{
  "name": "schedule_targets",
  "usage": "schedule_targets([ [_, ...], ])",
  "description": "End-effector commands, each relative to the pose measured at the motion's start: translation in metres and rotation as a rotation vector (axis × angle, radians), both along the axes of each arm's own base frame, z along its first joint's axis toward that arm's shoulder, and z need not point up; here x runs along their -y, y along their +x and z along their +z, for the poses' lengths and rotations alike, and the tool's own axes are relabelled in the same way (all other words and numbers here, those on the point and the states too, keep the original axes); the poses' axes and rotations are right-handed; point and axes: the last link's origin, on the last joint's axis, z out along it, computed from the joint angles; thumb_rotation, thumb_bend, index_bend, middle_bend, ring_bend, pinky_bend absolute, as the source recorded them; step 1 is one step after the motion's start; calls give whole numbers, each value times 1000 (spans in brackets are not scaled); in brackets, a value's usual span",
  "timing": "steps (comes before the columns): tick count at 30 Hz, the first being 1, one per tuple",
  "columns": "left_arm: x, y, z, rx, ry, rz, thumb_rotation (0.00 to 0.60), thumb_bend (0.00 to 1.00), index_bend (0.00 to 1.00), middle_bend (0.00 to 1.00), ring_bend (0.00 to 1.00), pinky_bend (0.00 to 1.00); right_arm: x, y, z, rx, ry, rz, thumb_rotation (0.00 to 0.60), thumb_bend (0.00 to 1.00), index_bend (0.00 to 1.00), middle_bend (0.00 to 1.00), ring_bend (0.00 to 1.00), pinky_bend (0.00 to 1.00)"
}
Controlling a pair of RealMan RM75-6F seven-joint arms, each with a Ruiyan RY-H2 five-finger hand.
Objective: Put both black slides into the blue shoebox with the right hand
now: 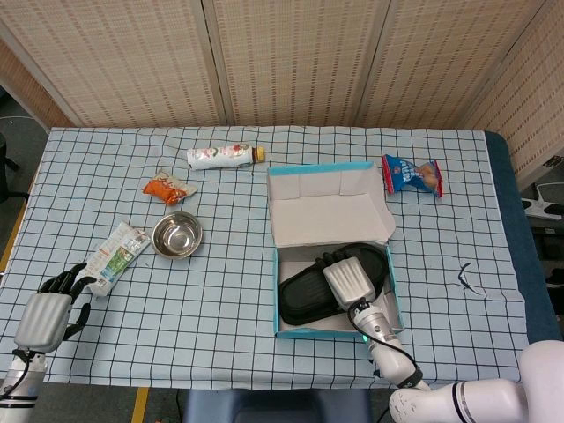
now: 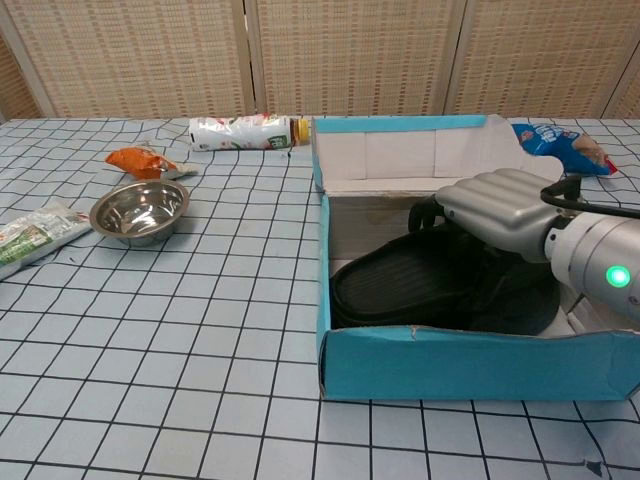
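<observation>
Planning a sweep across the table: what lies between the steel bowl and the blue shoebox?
Nothing: only bare checked cloth between steel bowl and blue shoebox, clearest in head view.

Staged lab setup: checkered tablecloth (image 1: 264,352), woven folding screens (image 1: 291,62) behind
</observation>
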Motion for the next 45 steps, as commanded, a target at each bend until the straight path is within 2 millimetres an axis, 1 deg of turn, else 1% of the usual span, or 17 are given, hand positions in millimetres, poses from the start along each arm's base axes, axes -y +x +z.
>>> schedule_targets([
  [1, 0, 0, 0, -6, 1, -2, 600, 500, 277, 105, 177, 285, 0, -3, -1, -14, 0, -1, 600, 1, 727, 732, 565, 584],
  [10, 0, 0, -1, -2, -2, 3, 600, 500, 277, 105, 193, 285, 1, -11, -4, -21, 5, -22, 600, 3, 713, 732, 560, 584],
  [14, 0, -1, 0, -7, -2, 1, 600, 500, 277, 105, 193, 285, 2, -9, -1, 18, 5, -23, 600, 2, 639, 722, 491, 584],
  [16, 0, 0, -1, -2, -1, 2, 600, 500, 277, 105, 193, 285, 3, -7, 2, 47, 7, -23, 600, 2, 560, 637, 393, 581],
  [18, 0, 0, -1, -2, -2, 1, 600, 500, 277, 105, 193, 285, 3, -5, 5, 78, 18, -24, 600, 2, 486, 507, 266, 561],
  [20, 0, 0, -1, -8, -3, 1, 600, 500, 277, 105, 193, 285, 3, -2, 10, 109, 38, -30, 600, 2, 403, 340, 94, 499],
  [21, 0, 0, -1, -7, -3, 2, 600, 500, 277, 105, 193, 285, 3, -1, 12, 126, 46, -35, 600, 2, 355, 261, 30, 455],
  [22, 0, 0, -1, -5, -3, 2, 600, 500, 277, 105, 193, 285, 3, 0, 15, 149, 56, -42, 600, 1, 317, 213, 7, 420],
  [25, 0, 0, -1, -5, -1, 0, 600, 500, 277, 105, 193, 285, 3, 3, 24, 191, 76, -48, 600, 2, 222, 118, 0, 330],
  [28, 0, -1, -1, -6, -1, 3, 600, 500, 277, 105, 193, 285, 4, 5, 33, 219, 75, -43, 600, 1, 147, 68, 0, 257],
  [32, 0, 0, -1, -4, -2, 3, 600, 500, 277, 105, 193, 285, 4, 5, 39, 233, 76, -42, 600, 2, 109, 42, 0, 205],
  [36, 0, -1, -1, -12, -3, 2, 600, 500, 277, 105, 193, 285, 5, 4, 46, 251, 72, -41, 600, 1, 56, 5, 0, 128],
  [37, 0, -1, -2, -9, -4, 3, 600, 500, 277, 105, 193, 285, 4, 5, 54, 278, 71, -50, 600, 1, 52, 2, 0, 124],
  [42, -1, -1, -2, -6, -6, 7, 600, 500, 277, 105, 193, 284, -1, 3, 73, 322, 86, -56, 600, 2, 49, 2, 0, 120],
  [45, 0, -1, -1, -10, -1, 2, 600, 500, 277, 105, 193, 285, -9, -6, 95, 330, 45, -39, 600, 1, 50, 0, 0, 119],
])
